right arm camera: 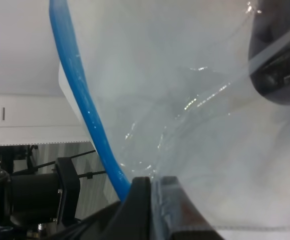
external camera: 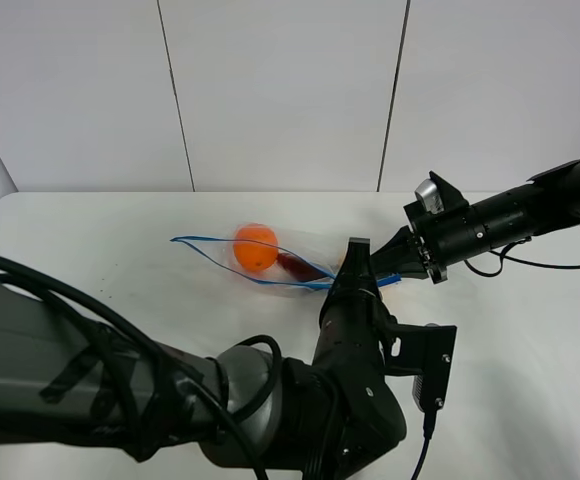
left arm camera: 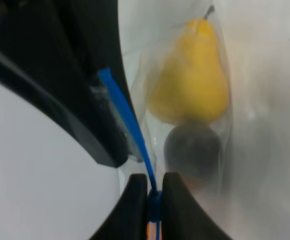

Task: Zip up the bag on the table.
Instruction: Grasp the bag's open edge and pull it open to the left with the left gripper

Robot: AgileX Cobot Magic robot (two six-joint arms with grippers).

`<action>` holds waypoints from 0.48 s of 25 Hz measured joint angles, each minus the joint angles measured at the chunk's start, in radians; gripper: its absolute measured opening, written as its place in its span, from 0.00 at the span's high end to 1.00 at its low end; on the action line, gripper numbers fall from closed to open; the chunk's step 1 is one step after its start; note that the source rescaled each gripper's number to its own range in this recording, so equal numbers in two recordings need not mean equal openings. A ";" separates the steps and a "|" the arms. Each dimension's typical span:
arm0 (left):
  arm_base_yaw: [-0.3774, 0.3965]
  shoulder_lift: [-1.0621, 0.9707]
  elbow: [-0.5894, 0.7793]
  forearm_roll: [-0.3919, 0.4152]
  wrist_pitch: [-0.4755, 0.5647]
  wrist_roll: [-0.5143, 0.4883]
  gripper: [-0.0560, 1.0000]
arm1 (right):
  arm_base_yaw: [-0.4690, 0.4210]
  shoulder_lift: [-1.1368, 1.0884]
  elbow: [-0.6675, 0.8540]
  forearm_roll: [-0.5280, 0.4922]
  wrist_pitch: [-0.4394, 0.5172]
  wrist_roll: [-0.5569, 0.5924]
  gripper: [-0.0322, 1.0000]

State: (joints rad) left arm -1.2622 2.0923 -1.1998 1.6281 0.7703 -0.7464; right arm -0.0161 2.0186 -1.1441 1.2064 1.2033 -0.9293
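Note:
The clear bag [external camera: 270, 262] lies mid-table [external camera: 90, 260], its blue zipper strip [external camera: 210, 243] gaping open at the left end. An orange [external camera: 255, 247] and a purple piece [external camera: 295, 265] show through it. My left gripper [external camera: 357, 252] reaches in from the front and is shut on the zipper strip near the bag's right end. In the left wrist view the gripper [left arm camera: 155, 192] pinches the strip [left arm camera: 127, 115], with a yellow pear [left arm camera: 195, 75] behind. My right gripper [external camera: 380, 270] is shut on the bag's right end. The right wrist view shows this gripper [right arm camera: 155, 192] beside the strip [right arm camera: 85, 110].
My left arm [external camera: 270, 400] fills the table's front centre and hides what is under it. The right arm [external camera: 510, 215] comes in from the right, with a cable [external camera: 530, 262] trailing onto the table. A white panelled wall [external camera: 290, 90] stands behind the far edge.

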 joint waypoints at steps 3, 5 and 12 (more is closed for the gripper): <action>0.002 -0.017 0.000 -0.013 -0.003 0.000 0.95 | 0.000 0.000 0.000 0.001 0.007 0.000 0.97; 0.006 -0.022 0.000 -0.021 -0.001 0.008 0.95 | 0.000 0.000 0.000 0.005 0.011 0.000 0.97; 0.019 -0.025 0.000 -0.066 0.019 0.076 0.95 | 0.000 0.000 0.000 0.005 0.011 0.000 0.97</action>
State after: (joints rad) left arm -1.2429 2.0677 -1.1998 1.5623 0.7888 -0.6708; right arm -0.0161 2.0186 -1.1441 1.2116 1.2146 -0.9293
